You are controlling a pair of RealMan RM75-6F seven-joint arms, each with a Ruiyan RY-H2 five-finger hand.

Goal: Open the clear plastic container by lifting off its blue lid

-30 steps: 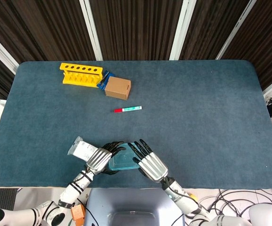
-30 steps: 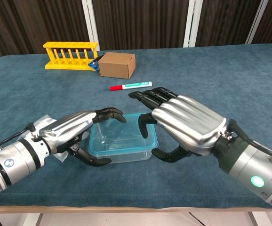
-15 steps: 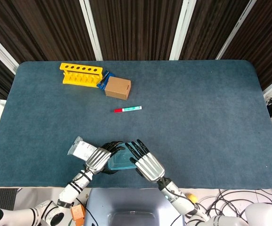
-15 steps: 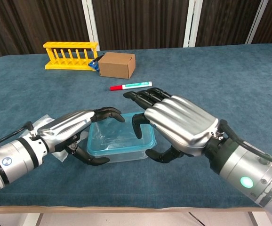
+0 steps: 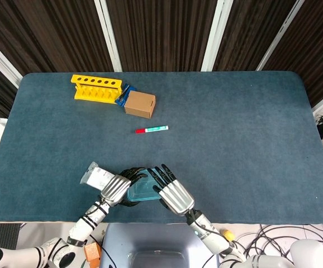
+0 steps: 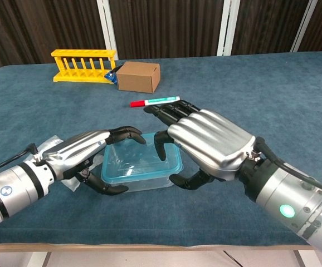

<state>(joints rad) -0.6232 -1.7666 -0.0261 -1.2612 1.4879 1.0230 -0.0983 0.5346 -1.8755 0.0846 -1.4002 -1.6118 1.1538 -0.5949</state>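
Flanking the clear container [image 6: 140,167] at lower centre of the chest view, both hands sat low on the blue table [image 6: 294,94], near its front edge. Left hand [image 6: 88,151] cupped the container's left side: fingers curled over the top edge, thumb hooked low against the side. Right hand [image 6: 205,143] covered the right side, fingers [image 6: 166,114] stretched out and slightly apart above the lid [image 6: 144,158], one fingertip bent down onto it, thumb curled at the front corner. Lid was on the container; couldn't tell if either hand actually clamped it. White packet [image 5: 96,174] lay partly under the left wrist. Red-and-green marker [image 6: 154,101] sat mid-table; cardboard box [image 6: 138,76] and yellow rack [image 6: 83,65] sat upper left.
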